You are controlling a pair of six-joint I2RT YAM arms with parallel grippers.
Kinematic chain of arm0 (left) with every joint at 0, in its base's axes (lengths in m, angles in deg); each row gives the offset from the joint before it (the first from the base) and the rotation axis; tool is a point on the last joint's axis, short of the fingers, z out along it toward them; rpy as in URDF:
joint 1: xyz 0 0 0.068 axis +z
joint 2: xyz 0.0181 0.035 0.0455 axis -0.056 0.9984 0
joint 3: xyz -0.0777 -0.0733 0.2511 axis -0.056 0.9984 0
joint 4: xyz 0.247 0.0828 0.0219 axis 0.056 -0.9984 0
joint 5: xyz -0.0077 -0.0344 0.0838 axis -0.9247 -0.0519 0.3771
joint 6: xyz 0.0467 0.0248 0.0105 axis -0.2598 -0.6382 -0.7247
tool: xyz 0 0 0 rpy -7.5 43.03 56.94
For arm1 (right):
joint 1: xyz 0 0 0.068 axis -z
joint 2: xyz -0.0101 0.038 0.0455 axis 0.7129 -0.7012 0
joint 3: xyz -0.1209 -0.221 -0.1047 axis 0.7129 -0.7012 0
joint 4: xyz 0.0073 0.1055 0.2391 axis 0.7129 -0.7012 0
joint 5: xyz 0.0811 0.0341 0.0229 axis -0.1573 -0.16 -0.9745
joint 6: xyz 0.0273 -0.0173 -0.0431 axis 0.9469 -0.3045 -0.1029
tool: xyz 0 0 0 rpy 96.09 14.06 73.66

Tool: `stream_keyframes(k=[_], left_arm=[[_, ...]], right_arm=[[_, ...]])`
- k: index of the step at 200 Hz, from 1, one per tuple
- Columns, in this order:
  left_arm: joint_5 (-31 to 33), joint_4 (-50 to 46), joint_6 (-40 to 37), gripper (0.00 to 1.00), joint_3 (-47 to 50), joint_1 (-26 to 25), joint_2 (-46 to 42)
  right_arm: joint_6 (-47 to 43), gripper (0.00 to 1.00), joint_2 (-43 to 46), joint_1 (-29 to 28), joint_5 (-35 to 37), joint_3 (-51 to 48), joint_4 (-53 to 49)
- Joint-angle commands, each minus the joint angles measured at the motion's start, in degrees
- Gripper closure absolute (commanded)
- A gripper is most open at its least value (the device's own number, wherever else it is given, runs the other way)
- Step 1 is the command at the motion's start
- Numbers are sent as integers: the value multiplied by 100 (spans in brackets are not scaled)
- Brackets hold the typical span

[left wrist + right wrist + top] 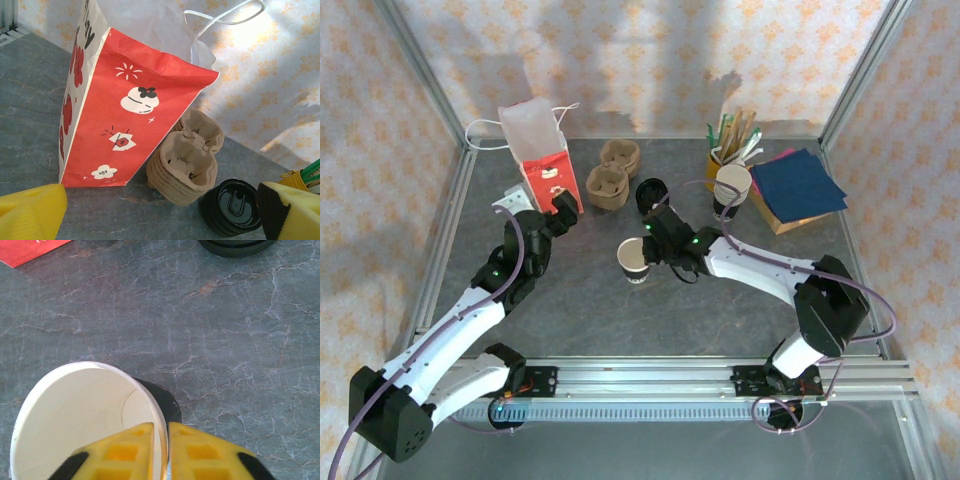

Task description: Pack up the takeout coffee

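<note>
Right end effector (161, 430) clamped on the rim of the cup (75, 415); left end effector (161, 200) spread wide, bag (130, 115) just ahead.

Bright sunlight falls in patches on the patterned wall (650, 60), crossed by soft shadows. The grey table (720, 310) is evenly lit, with a mild sheen. The bag (125, 115) has white tissue that washes out against the glare.

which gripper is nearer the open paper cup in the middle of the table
Right. The right gripper straddles the rim of the paper cup, a finger on each side; the left gripper is off by the red bag, apart from the cup.
</note>
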Motion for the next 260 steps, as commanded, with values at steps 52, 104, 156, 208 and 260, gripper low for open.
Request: stream_keyframes(k=[52, 104, 156, 208, 260], left_arm=[[48, -266, -319, 1, -36, 67, -87], [-107, -325, -326, 1, -77, 67, -142], [-221, -385, -246, 1, -49, 67, -234], [-274, -430, -180, 1, 4, 67, -333], [-318, -390, -168, 1, 17, 68, -309]], right_arm=[[-179, 62, 201, -5, 871, 1303, -851], [-492, 57, -86, 861, 1123, 1909, -628], [-762, 59, -1254, 1606, 632, 2877, -756], [-1034, 60, -2241, 1758, 449, 3682, -977], [-1027, 61, -2774, 1737, 63, 4053, -1196]])
